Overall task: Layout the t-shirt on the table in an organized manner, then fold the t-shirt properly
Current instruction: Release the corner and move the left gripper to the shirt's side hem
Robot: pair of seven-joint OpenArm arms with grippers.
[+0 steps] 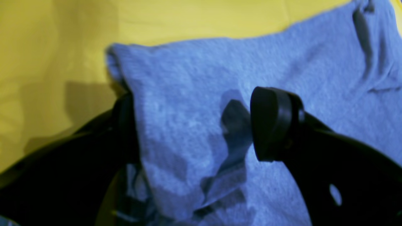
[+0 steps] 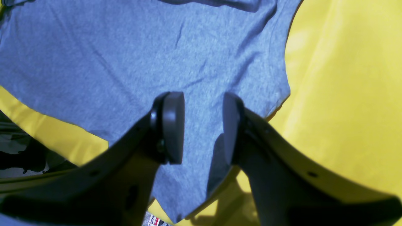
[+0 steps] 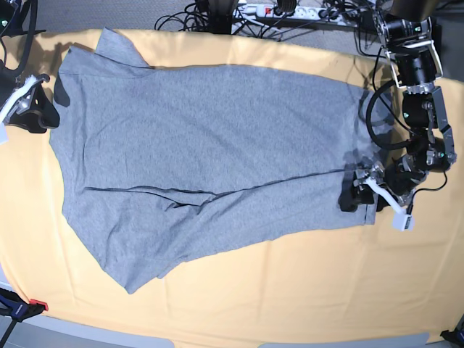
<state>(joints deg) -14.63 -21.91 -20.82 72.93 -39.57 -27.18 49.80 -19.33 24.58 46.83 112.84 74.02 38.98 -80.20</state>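
Observation:
The grey t-shirt [image 3: 217,145] lies spread out on the yellow table [image 3: 290,290], with a crease across its lower half and a sleeve folded at the top left. My left gripper [image 3: 360,194] is at the shirt's right lower corner. In the left wrist view it [image 1: 198,125] stands wide open astride that corner of the t-shirt [image 1: 220,62], one finger [image 1: 270,122] on the cloth. My right gripper [image 3: 45,112] is at the shirt's left edge. Up close it [image 2: 201,125] has narrowed jaws with a gap, over a pointed flap of the t-shirt [image 2: 125,56].
Cables and a power strip [image 3: 290,11] run along the table's back edge. A red-tipped clamp [image 3: 32,304] sits at the front left corner. Bare yellow cloth [image 2: 345,94] stretches beside the shirt, and the table edge [image 2: 37,138] is close behind my right gripper.

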